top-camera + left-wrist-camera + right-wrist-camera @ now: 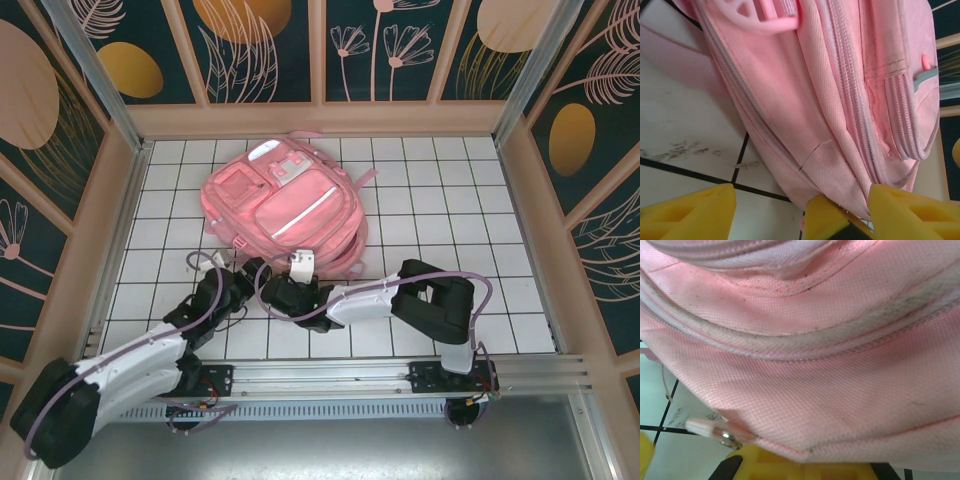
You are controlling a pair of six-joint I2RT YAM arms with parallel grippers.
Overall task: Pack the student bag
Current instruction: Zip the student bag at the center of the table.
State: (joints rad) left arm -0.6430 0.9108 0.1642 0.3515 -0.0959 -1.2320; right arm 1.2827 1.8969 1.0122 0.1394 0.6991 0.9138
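The student bag [290, 205], a large pink backpack with a pale strip on its front pocket, lies flat on the white tiles at the back centre. My right gripper [300, 264] reaches to the bag's near edge and is shut on the hem; in the right wrist view the pink fabric [815, 365] drapes over its yellow finger [805, 465], with a white zipper pull [710, 430] just to the left. My left gripper [245, 272] is open at the near-left corner. Its yellow fingers [690, 210] straddle the bag's corner [840, 100], beside the right gripper's finger [830, 220].
Wood-framed walls with dark painted panels [60, 200] close in the left, back and right sides. A metal rail [350, 378] carrying both arm bases runs along the near edge. Bare white tiles [450, 200] lie to the right of the bag.
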